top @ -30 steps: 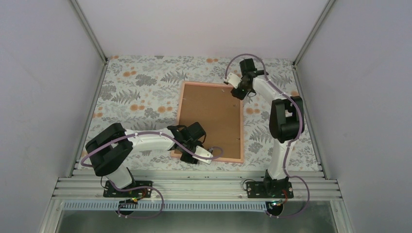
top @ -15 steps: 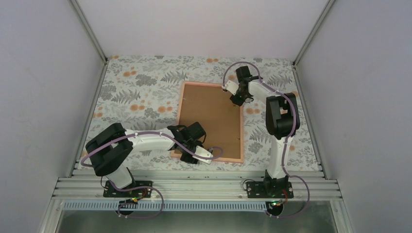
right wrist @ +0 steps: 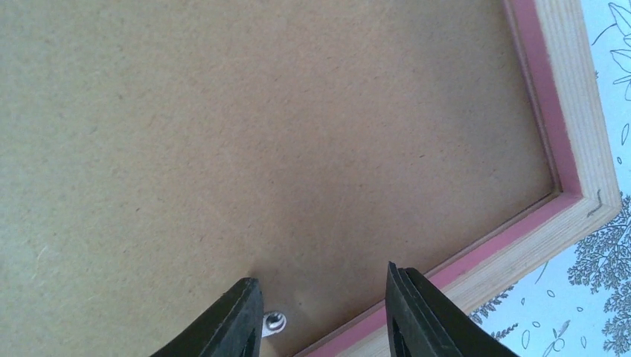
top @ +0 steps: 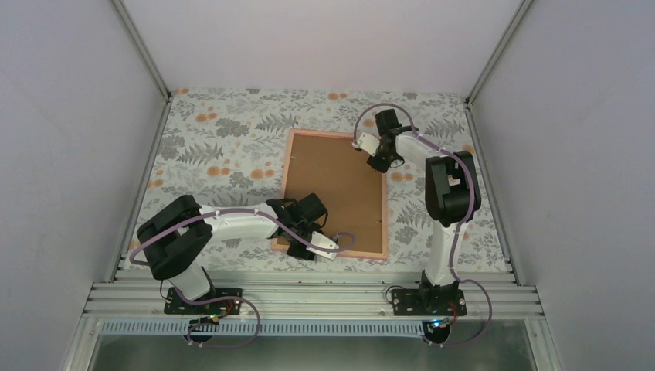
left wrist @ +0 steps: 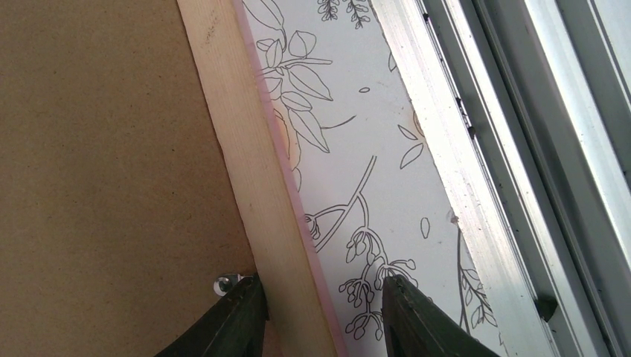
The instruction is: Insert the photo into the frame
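The pink frame (top: 363,253) lies face down on the table with the brown backing board (top: 336,185) filling it. The photo is hidden. My left gripper (top: 300,249) is open at the frame's near rail by its left corner. In the left wrist view the left gripper (left wrist: 321,281) straddles the wooden rail (left wrist: 245,149), one finger by a small metal tab (left wrist: 225,282). My right gripper (top: 378,162) is open just above the board's far right part. In the right wrist view the right gripper (right wrist: 324,279) hangs over the board (right wrist: 260,134), near a metal tab (right wrist: 275,322) and the frame corner (right wrist: 573,149).
The table has a floral cloth (top: 224,147). An aluminium rail (top: 309,290) runs along the near edge, close to the left gripper, and also shows in the left wrist view (left wrist: 476,149). Grey walls stand on three sides.
The right gripper has moved down and a little nearer, over the board by the frame's far right corner. The left arm has barely moved.
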Robot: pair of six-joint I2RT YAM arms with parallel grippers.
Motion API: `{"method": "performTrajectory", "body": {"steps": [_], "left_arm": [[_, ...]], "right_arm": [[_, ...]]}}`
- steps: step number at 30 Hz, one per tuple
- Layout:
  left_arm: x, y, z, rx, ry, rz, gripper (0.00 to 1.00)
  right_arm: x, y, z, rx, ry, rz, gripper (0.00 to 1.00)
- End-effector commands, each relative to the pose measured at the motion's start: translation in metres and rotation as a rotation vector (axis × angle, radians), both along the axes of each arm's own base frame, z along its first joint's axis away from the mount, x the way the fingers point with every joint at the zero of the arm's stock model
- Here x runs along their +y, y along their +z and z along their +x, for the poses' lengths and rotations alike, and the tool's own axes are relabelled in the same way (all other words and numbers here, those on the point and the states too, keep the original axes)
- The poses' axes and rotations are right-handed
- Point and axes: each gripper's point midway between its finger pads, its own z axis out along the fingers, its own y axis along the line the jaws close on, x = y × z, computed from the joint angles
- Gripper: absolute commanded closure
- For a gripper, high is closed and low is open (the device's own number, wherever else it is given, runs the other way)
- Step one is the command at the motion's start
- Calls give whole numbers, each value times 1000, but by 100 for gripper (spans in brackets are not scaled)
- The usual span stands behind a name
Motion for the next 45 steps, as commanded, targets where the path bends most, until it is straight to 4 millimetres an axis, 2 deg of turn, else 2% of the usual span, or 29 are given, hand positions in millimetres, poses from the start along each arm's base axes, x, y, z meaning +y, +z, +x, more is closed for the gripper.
{"method": "performTrajectory", "body": {"steps": [1,7,12,25,37,41,45], "left_arm": [[30,-35,-19,91,4,147,60],[29,-34,-20,99,2,142,60],[29,-32,-22,106,-4,141,60],[33,-34,-27,125,-18,157,60],[38,-35,-29,134,-22,169,60],[35,-33,-28,131,-20,161,60],[25,-25,-24,131,4,132,60]], "right_arm": [[-18,-13,-28,77,40,-112,58],[-32,-10,-21,22,44,-183,58],[-40,-7,-12,-29,48,-230,62],[-49,3,-12,-69,184,-320,65],[-57,6,-7,-79,310,-344,62],[-43,18,-6,-64,291,-251,60],[-6,54,-2,-43,251,13,57]]}}
